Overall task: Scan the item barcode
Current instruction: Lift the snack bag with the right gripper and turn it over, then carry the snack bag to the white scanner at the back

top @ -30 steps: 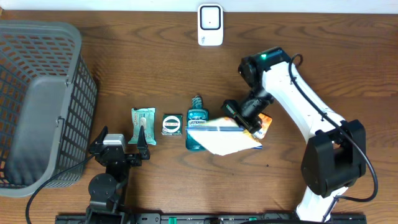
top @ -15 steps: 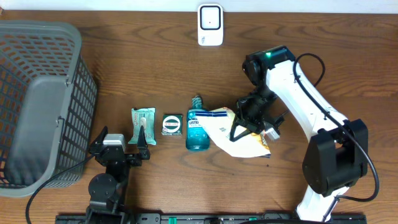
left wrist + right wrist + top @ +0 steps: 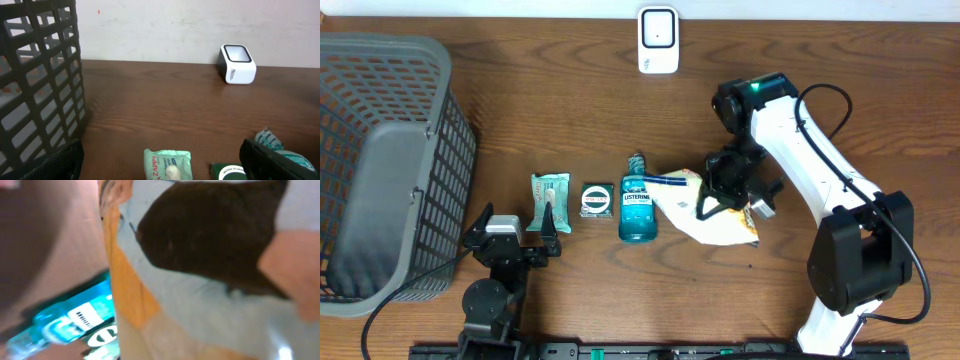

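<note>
Overhead: the right pincer (image 3: 722, 198) is clamped on a white-and-yellow packet (image 3: 692, 213), which hangs tilted just beside the Listerine bottle (image 3: 637, 208) and well apart from the scanner (image 3: 658, 41) at the table's (image 3: 560, 110) far edge. The left pincer (image 3: 513, 228) rests with its fingers apart.

Left wrist: the scanner (image 3: 237, 64) has its window on top, so the barcode probably needs to face down over it.

Right wrist: the packet (image 3: 200, 305) fills the blurred view and no barcode is readable. Lift it clear of the bottle first, and hold it taut and level.

Overhead looks straight down on the brown wooden bench (image 3: 570, 110). Left wrist looks low across it, sharing the white boxy scanner (image 3: 237, 63). Right wrist sits blurred, close against a white-and-orange packet (image 3: 165, 310).
</note>
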`<move>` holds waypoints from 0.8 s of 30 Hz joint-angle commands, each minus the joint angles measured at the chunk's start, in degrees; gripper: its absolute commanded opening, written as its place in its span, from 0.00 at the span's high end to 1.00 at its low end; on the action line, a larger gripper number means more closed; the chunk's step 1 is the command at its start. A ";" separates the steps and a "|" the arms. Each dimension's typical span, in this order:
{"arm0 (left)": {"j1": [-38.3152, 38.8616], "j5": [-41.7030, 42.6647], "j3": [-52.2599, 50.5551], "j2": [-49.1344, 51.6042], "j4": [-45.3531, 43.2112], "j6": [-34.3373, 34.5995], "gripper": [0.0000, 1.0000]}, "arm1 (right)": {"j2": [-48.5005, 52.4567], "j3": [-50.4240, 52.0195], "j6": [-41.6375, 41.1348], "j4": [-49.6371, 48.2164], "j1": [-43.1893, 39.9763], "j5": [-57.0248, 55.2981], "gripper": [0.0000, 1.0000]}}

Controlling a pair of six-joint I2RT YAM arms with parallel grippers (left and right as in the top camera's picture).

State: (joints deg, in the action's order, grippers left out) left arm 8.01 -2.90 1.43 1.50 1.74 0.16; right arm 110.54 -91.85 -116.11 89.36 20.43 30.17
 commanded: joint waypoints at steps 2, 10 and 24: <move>-0.22 -0.50 -1.18 -0.11 2.10 -0.13 0.02 | -0.83 -0.85 -1.27 -5.49 -1.25 -5.16 0.99; -0.22 -0.52 -1.18 -0.11 2.10 -0.15 0.02 | -0.83 -0.87 -1.25 -16.94 -1.97 -13.27 0.99; -0.22 -0.50 -1.18 -0.11 2.10 -0.15 0.02 | -0.83 -0.90 7.32 -27.76 -2.03 -10.14 0.99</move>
State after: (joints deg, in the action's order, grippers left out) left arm 8.01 -2.90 1.43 1.50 1.74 0.16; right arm 110.54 -91.88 -114.69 61.91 18.81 19.03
